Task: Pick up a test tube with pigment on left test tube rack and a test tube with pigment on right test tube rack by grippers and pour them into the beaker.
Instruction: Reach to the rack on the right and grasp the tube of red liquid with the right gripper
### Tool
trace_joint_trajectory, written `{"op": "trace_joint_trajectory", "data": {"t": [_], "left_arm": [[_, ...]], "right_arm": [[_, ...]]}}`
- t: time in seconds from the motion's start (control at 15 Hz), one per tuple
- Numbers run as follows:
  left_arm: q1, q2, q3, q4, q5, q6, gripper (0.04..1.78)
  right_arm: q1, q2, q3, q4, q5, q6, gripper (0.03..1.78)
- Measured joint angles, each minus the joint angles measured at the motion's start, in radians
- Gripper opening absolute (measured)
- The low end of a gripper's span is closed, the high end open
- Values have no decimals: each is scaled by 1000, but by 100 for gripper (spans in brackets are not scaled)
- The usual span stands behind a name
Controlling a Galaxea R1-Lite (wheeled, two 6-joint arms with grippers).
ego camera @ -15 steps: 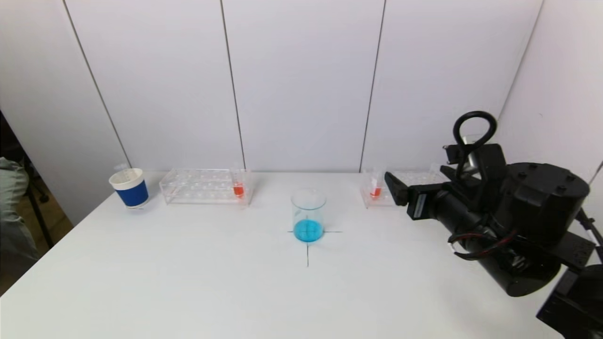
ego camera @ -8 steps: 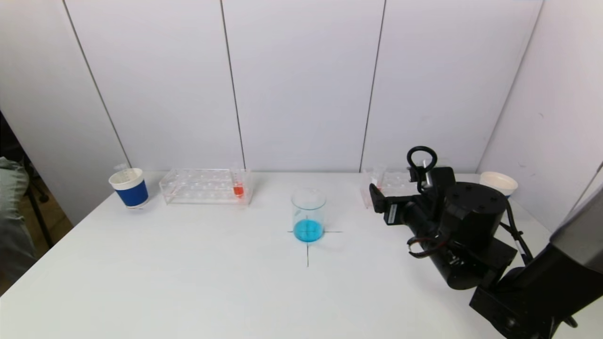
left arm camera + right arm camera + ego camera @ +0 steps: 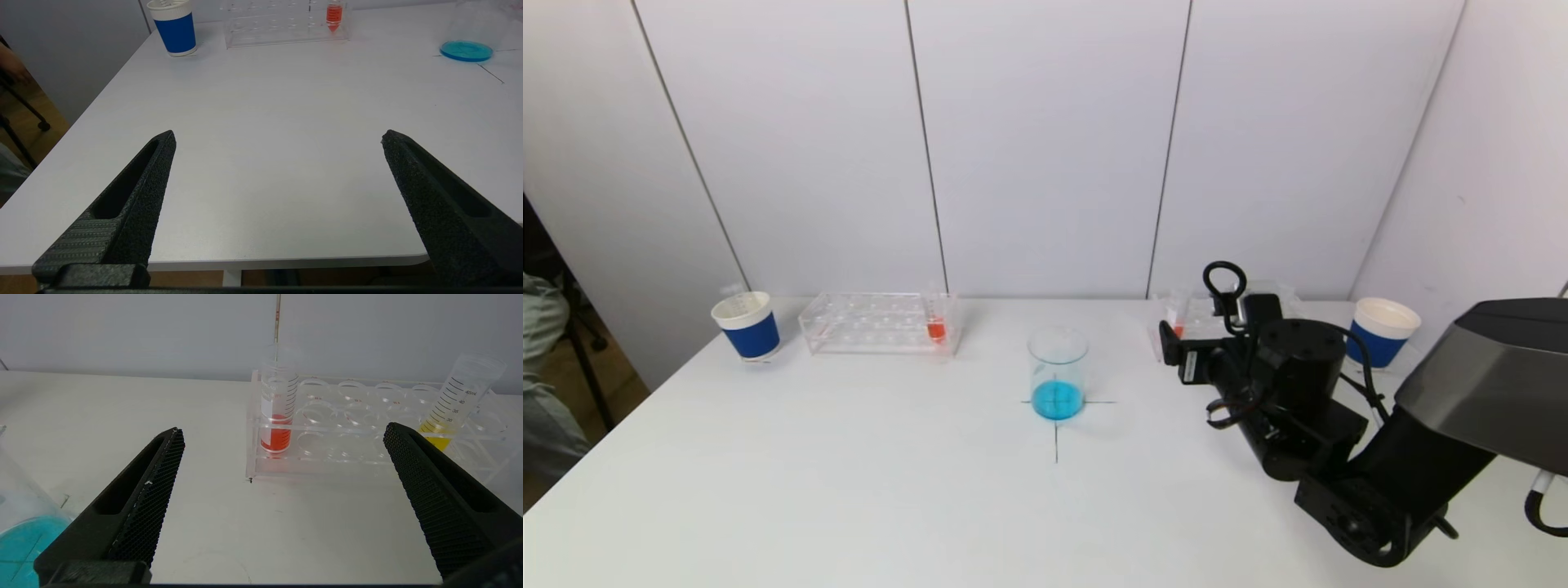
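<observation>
A clear beaker (image 3: 1058,371) with blue liquid at its bottom stands mid-table on a drawn cross. The left rack (image 3: 866,325) holds a tube of orange-red pigment (image 3: 936,324) at its right end. The right rack (image 3: 367,457) holds a red-pigment tube (image 3: 277,416) at its near-left corner and a tilted tube of yellow pigment (image 3: 457,404) farther along. My right gripper (image 3: 282,429) is open just short of that rack, facing the red tube and touching nothing. The left gripper (image 3: 278,134) hangs open and empty over the table's front edge, out of the head view.
A blue-and-white paper cup (image 3: 747,325) stands left of the left rack, and another (image 3: 1380,331) stands right of the right rack. My right arm (image 3: 1307,392) covers most of the right rack in the head view. The wall runs close behind both racks.
My right arm has dropped and moved in toward the right rack, uncovering the right paper cup. Its gripper stays open. Nothing on the table has moved.
</observation>
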Motion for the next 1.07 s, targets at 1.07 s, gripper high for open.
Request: {"op": "trace_joint_trajectory", "data": {"t": [1.07], "left_arm": [[0,0,0,0,0,0,176]], "right_arm": [[-45,91,-166,23,9,13,177]]}}
